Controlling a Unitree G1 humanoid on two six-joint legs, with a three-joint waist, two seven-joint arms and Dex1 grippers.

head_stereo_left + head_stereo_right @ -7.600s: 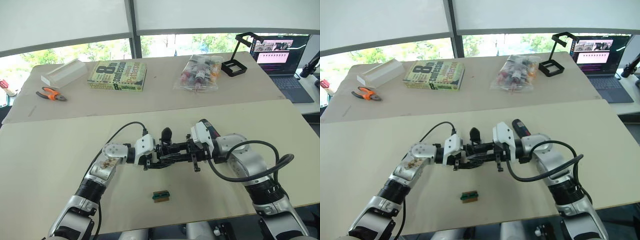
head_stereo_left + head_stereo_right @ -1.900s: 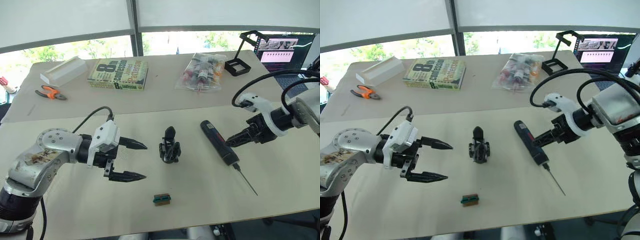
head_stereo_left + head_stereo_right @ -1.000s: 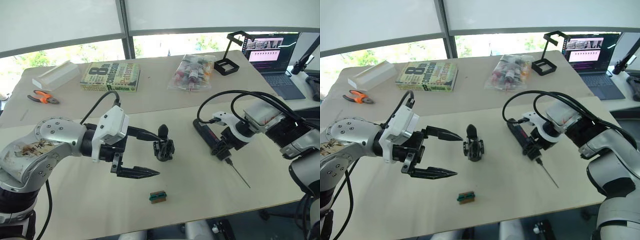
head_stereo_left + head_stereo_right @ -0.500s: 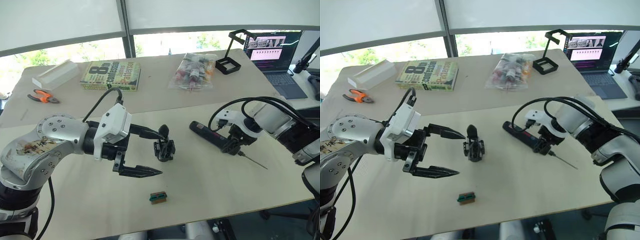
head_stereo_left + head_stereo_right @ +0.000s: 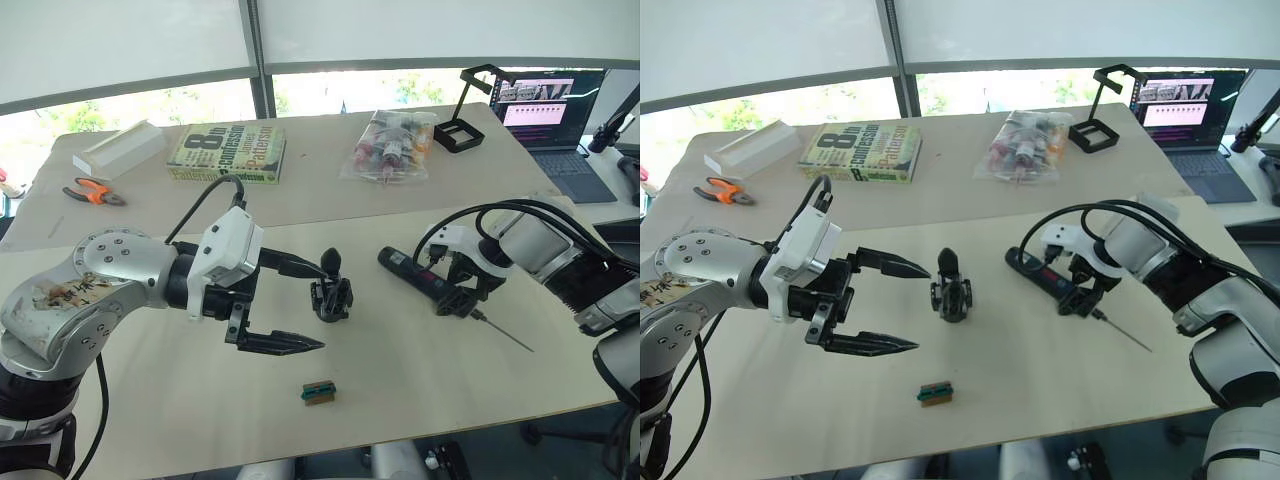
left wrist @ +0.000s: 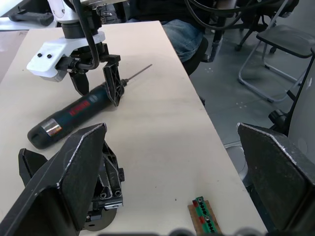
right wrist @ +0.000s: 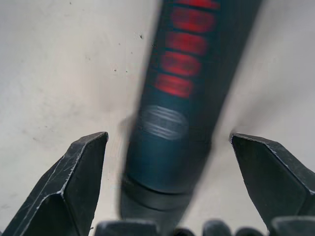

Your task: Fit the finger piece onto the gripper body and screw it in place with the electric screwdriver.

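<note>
The electric screwdriver (image 5: 425, 281) lay on the near table (image 5: 400, 400), straddled by the spread fingers of the right gripper (image 5: 458, 296), ungripped. The gripper body (image 5: 331, 294) stood mid-table beside the wide-open left gripper (image 5: 300, 304). On the far table a clear bag (image 5: 393, 146) of small bottles was seen.

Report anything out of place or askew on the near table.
Nothing stands out. The gripper body stands upright, the electric screwdriver lies flat between the right end effector's open fingers, and a small green-brown block lies near the front edge.
</note>
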